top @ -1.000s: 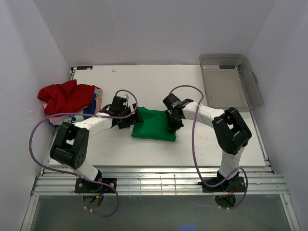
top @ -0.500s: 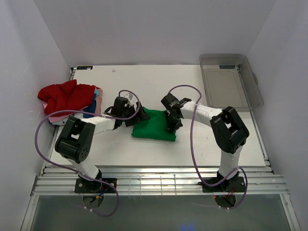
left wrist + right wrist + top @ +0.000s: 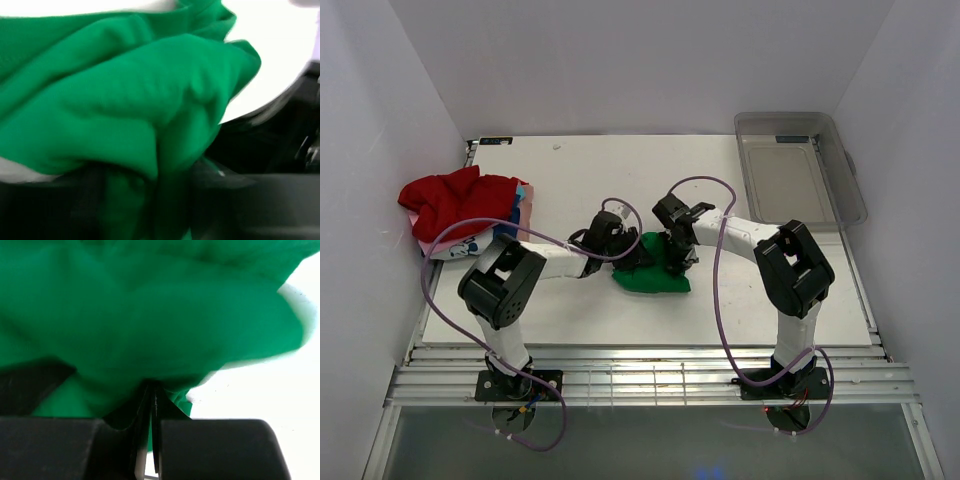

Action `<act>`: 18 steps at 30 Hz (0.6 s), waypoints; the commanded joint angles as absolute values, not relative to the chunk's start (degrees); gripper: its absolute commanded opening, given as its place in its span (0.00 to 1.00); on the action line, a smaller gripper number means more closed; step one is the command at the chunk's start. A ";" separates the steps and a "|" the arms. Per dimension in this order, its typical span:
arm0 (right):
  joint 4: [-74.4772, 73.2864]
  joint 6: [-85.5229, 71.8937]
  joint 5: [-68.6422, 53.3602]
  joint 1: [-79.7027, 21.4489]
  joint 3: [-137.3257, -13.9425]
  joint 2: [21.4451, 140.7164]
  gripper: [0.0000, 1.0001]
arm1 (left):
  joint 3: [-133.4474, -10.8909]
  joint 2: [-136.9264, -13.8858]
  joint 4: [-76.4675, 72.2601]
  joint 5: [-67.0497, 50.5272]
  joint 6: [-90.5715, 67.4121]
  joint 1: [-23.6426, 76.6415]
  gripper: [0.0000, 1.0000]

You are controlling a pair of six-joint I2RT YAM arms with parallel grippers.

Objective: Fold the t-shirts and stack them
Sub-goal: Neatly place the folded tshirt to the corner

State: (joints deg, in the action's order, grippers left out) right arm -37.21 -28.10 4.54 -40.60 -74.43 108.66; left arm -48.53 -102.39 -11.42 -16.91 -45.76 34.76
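The green t-shirt lies bunched into a small heap at the table's middle. My left gripper is at its left side, and in the left wrist view green cloth fills the space between the dark fingers of that gripper. My right gripper sits on the shirt's far right part. Its jaws are pressed together, with green cloth gathered at the tips. The red t-shirt lies crumpled at the far left on top of the pink/white printed one.
A clear plastic bin stands at the back right corner. White walls close in the table on the left, the back and the right. Purple cables loop off both arms over the table.
My left gripper has slid right onto the green t-shirt and its jaws have closed in on the cloth. The shirt is now bunched narrower and shifted right. The right gripper has barely moved.
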 commanded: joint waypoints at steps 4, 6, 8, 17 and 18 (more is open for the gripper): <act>-35.77 -28.56 4.48 -41.66 -73.83 109.60 0.08 | -48.34 -105.38 1.04 -15.56 -44.21 35.86 0.10; -35.77 -28.48 4.57 -41.66 -73.65 109.42 0.08 | -49.48 -104.86 4.55 -13.28 -43.08 35.77 0.00; -35.77 -28.56 4.48 -41.66 -73.65 109.42 0.08 | -50.27 -104.07 6.15 -11.96 -42.19 35.77 0.00; -37.26 -28.13 5.97 -41.84 -74.09 107.23 0.09 | -58.78 -97.14 21.69 -2.47 -35.61 33.67 0.00; -37.87 -28.04 6.41 -41.84 -74.53 106.79 0.12 | -60.10 -96.25 25.36 -1.33 -34.46 32.62 0.00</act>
